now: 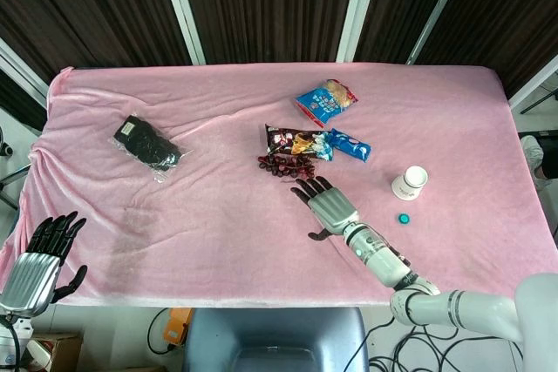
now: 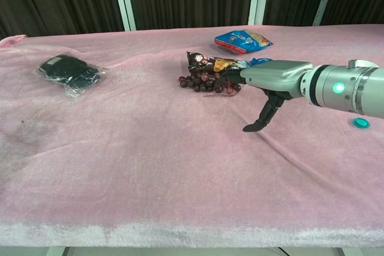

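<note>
Right now my right hand [image 1: 330, 205] hovers flat, fingers spread, holding nothing, just short of the dark red grape bunch [image 1: 281, 165] beside the brown snack packet [image 1: 297, 140]. Risk: squashing or scattering loose grapes, snagging packet.

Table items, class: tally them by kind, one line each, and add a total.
Snack packets: 3, blue, dark, small blue
Grape bunch: 1
Black bagged item: 1
Paper cup: 1
Teal cap: 1
Total: 7

Lab test setup: pink-cloth table [image 1: 218, 215], dark slatted wall panels [image 1: 261, 6], floor cables [image 1: 388, 355].
</note>
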Controlling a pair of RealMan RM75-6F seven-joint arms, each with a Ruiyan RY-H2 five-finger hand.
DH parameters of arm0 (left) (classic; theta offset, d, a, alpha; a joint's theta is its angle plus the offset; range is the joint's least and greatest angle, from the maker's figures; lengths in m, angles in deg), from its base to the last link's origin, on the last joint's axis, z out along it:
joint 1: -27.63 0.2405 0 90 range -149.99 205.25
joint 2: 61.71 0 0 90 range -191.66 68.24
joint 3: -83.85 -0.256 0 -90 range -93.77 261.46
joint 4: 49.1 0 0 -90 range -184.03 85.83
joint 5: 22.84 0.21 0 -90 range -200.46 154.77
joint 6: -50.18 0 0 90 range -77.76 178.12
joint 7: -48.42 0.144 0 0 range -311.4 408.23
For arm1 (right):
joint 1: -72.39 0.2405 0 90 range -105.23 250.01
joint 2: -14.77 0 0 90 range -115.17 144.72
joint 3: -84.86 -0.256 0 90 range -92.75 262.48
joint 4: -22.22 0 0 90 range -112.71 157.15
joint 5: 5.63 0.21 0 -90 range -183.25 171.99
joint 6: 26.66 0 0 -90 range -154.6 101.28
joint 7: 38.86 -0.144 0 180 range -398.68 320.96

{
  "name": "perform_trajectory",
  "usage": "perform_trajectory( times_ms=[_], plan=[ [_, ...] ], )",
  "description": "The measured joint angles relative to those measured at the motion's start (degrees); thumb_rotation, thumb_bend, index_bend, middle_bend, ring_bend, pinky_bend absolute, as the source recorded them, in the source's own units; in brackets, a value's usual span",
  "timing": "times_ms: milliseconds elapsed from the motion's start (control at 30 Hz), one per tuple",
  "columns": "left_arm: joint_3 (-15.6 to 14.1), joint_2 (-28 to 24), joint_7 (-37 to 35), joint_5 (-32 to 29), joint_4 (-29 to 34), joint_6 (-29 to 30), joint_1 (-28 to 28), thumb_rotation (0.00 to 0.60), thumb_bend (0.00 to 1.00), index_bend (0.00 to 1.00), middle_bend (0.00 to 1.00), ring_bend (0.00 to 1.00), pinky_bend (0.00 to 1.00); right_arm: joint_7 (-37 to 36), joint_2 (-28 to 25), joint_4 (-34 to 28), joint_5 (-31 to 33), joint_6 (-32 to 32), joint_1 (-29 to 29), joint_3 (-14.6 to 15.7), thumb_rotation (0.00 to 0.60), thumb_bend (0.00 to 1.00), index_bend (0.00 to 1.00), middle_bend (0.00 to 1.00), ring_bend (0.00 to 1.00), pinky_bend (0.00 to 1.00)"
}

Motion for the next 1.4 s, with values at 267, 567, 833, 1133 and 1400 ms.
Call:
perform_trajectory(
  times_ms=[267,567,833,1133,1400],
  plan=[
    [0.0,0.1,0.4,-0.2,0.0,-0.4,-0.2,0.6,0.4,0.0,0.0,0.0,0.01,-0.3,-0.8,0.1,0.6,0.2,0.4,0.4,0.6,0.33,0.01,0.04,0.0,0.0],
    [0.1,-0.1,-0.4,-0.3,-0.1,-1.0,-0.5,0.6,0.4,0.0,0.0,0.0,0.01,-0.3,-8.3,-1.4,1.4,1.7,-1.3,1.6,0.6,0.33,0.0,0.04,0.0,0.0],
    [-0.1,-0.1,-0.3,-0.3,0.0,-1.1,-0.4,0.6,0.4,0.0,0.0,0.0,0.01,-2.7,-17.8,-0.7,2.9,1.5,-5.3,4.7,0.6,0.33,0.0,0.04,0.0,0.0],
    [-0.1,0.3,0.8,-0.2,0.3,-1.8,-0.8,0.6,0.4,0.0,0.0,0.0,0.01,-5.5,-16.7,8.4,5.1,-1.0,-6.7,5.6,0.6,0.33,0.02,0.04,0.0,0.0],
    [0.2,0.4,1.0,-1.1,0.2,-2.7,-1.2,0.6,0.4,0.0,0.0,0.0,0.01,-7.2,-12.4,16.0,5.6,-3.0,-6.3,4.4,0.6,0.33,0.25,0.09,0.0,0.01]
  ],
)
